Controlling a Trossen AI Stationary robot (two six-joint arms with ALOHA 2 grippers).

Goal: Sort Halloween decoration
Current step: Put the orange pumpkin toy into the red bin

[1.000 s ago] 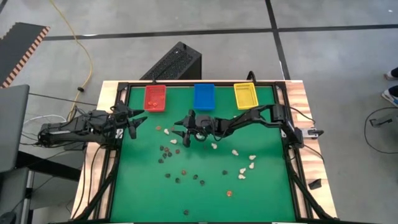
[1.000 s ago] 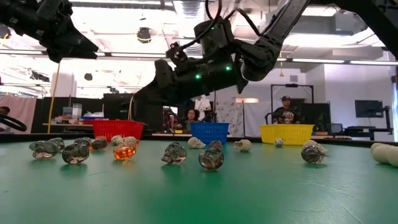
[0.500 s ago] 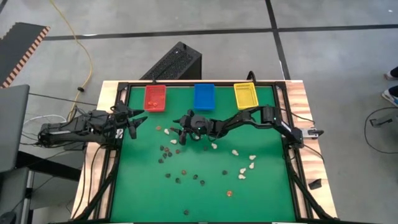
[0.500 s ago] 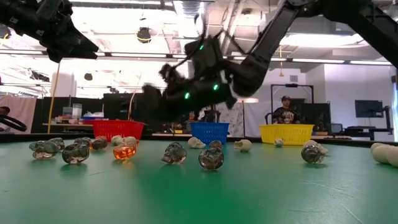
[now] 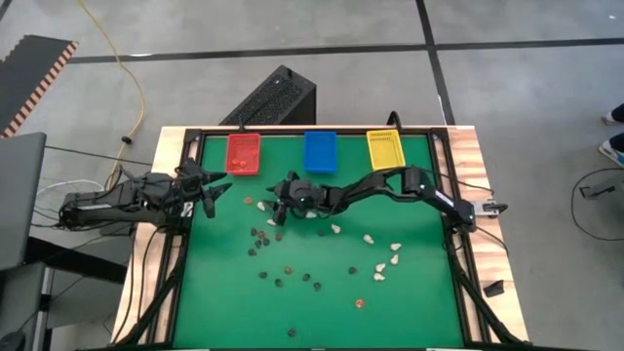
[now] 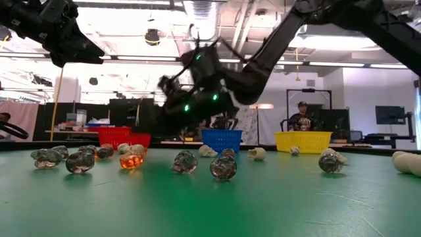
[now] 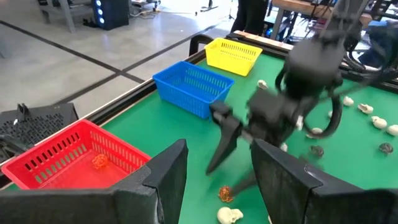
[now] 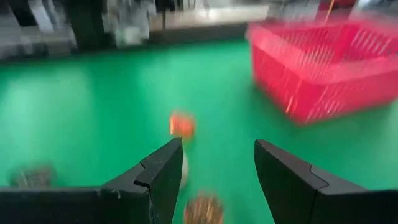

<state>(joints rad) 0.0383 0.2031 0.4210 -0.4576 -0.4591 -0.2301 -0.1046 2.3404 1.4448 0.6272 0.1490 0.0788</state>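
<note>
Since a second ago your right gripper has slid across the mat toward the red bin, the arm stretching out longer from its base at the table's right edge. You can see its jaws standing wide apart and holding nothing: the right wrist view shows green mat between the two dark fingers, with an orange trinket lying on the mat ahead of them and the red bin beyond. From the low view the gripper hangs tilted downward above the table, clear of the trinkets beneath it. Your left gripper waits near the table's left edge, just in front of the red bin, its fingers apart and empty, raised above the mat. The Halloween decoration lies scattered over the green mat: dark and orange-brown pieces mostly in the middle and left of centre, cream-white ones toward the right. A few orange pieces sit inside the red bin. The blue bin and yellow bin stand along the far edge.
</note>
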